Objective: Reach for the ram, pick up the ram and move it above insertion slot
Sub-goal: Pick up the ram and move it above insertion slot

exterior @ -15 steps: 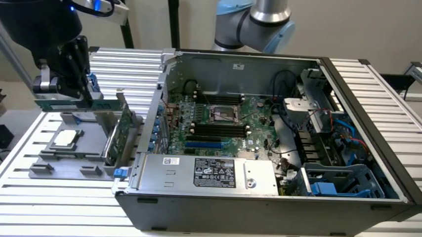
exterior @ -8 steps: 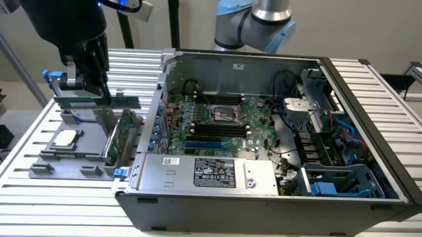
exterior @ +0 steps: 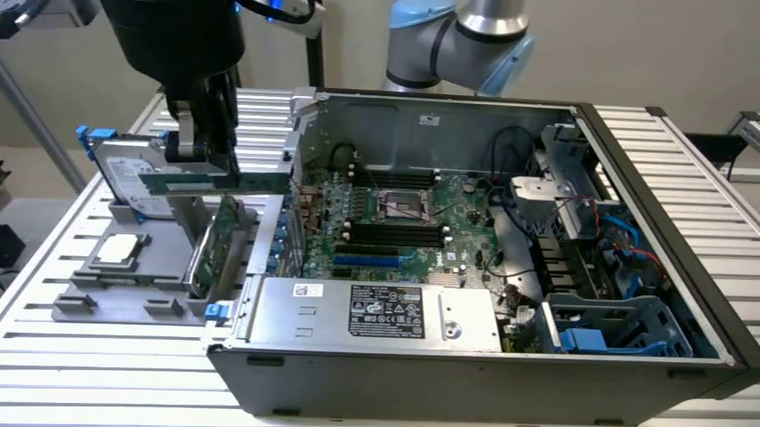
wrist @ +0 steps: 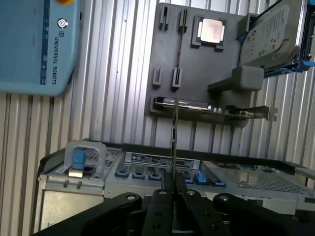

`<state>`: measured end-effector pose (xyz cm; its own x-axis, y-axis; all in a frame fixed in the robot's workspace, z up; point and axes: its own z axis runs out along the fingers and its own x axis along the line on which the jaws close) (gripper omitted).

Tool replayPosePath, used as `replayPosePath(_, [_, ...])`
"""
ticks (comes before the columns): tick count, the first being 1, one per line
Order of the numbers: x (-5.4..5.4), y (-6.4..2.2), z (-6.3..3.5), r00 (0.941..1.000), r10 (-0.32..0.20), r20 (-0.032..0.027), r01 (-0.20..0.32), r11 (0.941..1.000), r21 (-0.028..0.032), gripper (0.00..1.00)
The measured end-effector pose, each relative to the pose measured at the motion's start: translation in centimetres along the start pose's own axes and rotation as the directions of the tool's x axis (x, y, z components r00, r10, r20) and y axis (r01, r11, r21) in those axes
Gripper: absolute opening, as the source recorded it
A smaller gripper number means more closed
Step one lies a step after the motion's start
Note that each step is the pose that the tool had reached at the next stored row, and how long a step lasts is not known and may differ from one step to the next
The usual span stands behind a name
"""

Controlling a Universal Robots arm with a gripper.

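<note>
Pincer [exterior: 205, 151] is clamped nearly closed on the ram [exterior: 214, 182], held level in the air over the tray [exterior: 119, 294] just beside the case [exterior: 475, 356]. Best keep it level and the grip firm while carrying toward the slots [exterior: 392, 233].

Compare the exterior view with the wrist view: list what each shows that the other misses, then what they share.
Exterior view alone: the open computer case's green motherboard and the long green ram stick seen broadside in the black gripper.
Wrist view alone: a pale blue Universal Robots box.
Both: the grey parts tray, its square silver processor chip, the silver hard drive, and the ram, edge-on at the wrist.
</note>
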<state>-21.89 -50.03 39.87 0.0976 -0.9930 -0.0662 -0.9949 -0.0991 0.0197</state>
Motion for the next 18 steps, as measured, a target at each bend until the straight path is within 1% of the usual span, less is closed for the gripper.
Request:
replayPosePath(11, [0.5, -4.96, -0.13, 0.9998, -0.001, 0.0204, 0.0, 1.0, 0.002, 0.13])
replayPosePath(15, [0.7, -6.76, -0.18, 0.9997, -0.001, 0.0259, 0.001, 1.0, 0.0025, 0.13])
replayPosePath(18, [0.8, -8.13, -0.21, 0.9996, -0.001, 0.0279, 0.001, 1.0, 0.0027, 0.13])
